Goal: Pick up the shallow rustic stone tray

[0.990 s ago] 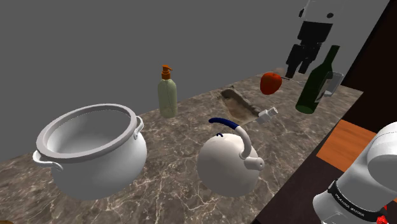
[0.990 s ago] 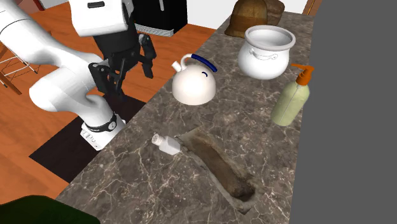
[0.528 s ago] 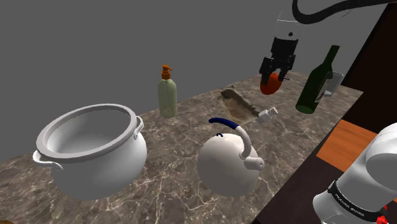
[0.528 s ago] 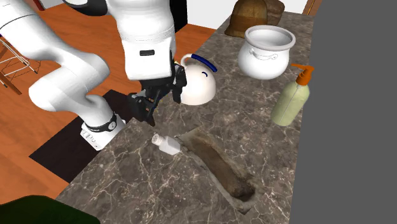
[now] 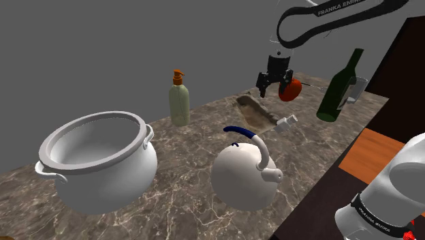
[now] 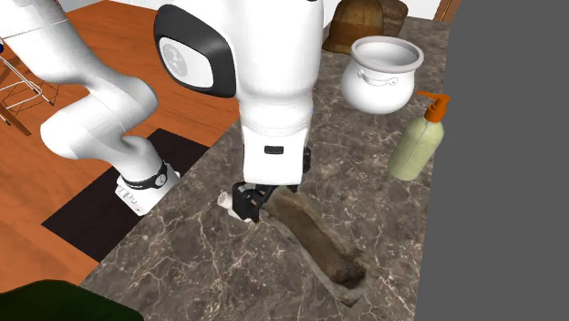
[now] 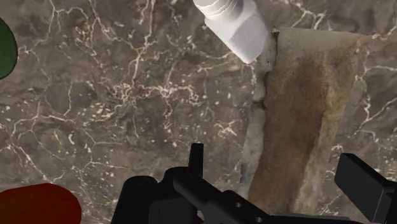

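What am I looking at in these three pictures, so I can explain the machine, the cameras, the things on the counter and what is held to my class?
The machine is a white robot arm with a black two-finger gripper, drawn by a simulator. One picture looks from beside the arm's stand, another from a second spot over the brown marbled counter, the third from a camera on the hand, looking along the gripper. On the counter are a white two-handled pot, a round white kettle with a blue handle, a pale green soap bottle with an orange pump, a small white shaker, a red round thing, a dark green bottle and the long shallow brown stone tray. The gripper's fingers stand apart over the tray's edge; nothing is held.
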